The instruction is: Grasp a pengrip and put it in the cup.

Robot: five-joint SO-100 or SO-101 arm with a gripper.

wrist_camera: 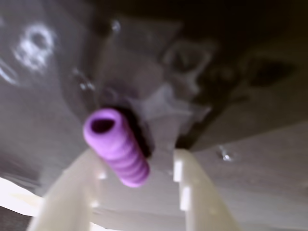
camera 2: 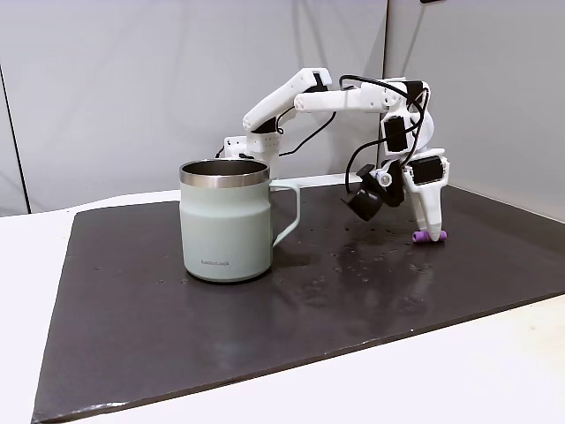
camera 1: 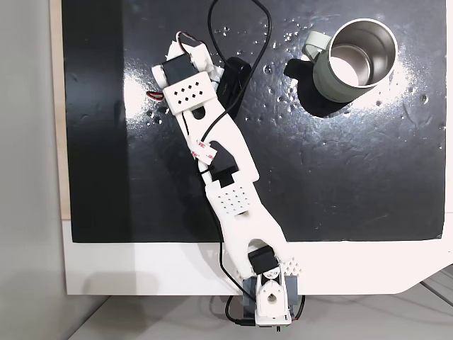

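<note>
Pengrip (wrist_camera: 117,147) sits between our open end effector (wrist_camera: 139,192) fingers, so we're mid-grasp; next, close, lift, carry to cup (camera 2: 226,221).

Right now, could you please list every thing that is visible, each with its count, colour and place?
pengrip: one, light purple, ribbed, lying on the mat between the gripper's fingers; also seen at the fingertip in a fixed view.
cup: one, pale green with steel inside, upright on the mat, handle toward the arm in that fixed view.
mat: one, black, covering most of the table.
table: one, white, under the mat.
arm: one, white, with black cables, reaching across the mat.
gripper: one, white, open, lowered around the pengrip.
</note>
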